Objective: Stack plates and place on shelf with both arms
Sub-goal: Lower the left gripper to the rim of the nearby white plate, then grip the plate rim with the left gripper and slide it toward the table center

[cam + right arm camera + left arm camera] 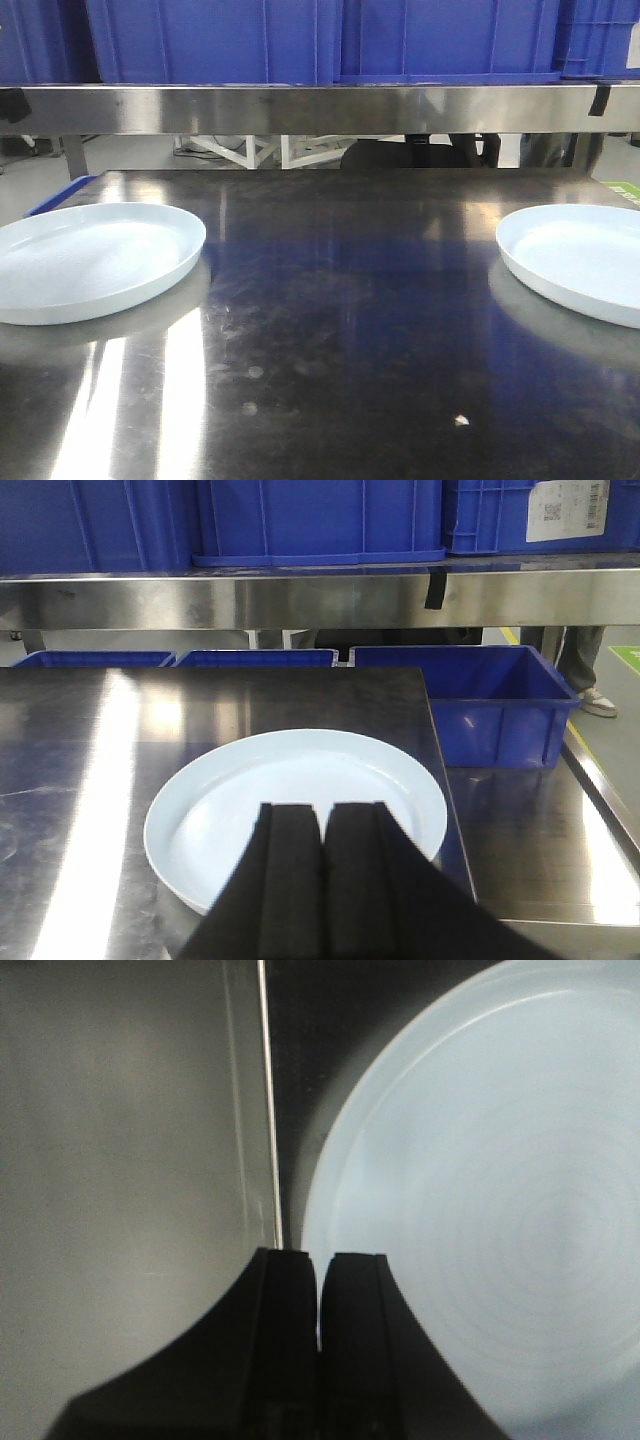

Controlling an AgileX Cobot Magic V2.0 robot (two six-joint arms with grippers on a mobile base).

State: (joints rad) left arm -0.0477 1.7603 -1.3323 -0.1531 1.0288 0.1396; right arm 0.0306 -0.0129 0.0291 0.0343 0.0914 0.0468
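Steel of the shelf (pixel 320 108) spans the back as a flat brushed rail, with blue crates (pixel 210 40) sitting on the tier above it. In front lies the reflective tabletop (pixel 340 330). Two white plates rest on it, well apart and unstacked: the left plate (pixel 90 258) near the left edge, the right plate (pixel 580 258) near the right edge. The left gripper (pixel 318 1300) is clenched on nothing, fingers pressed together, at its plate's rim. The right gripper (pixel 322 850) is likewise closed and empty, over the near rim of the right plate.
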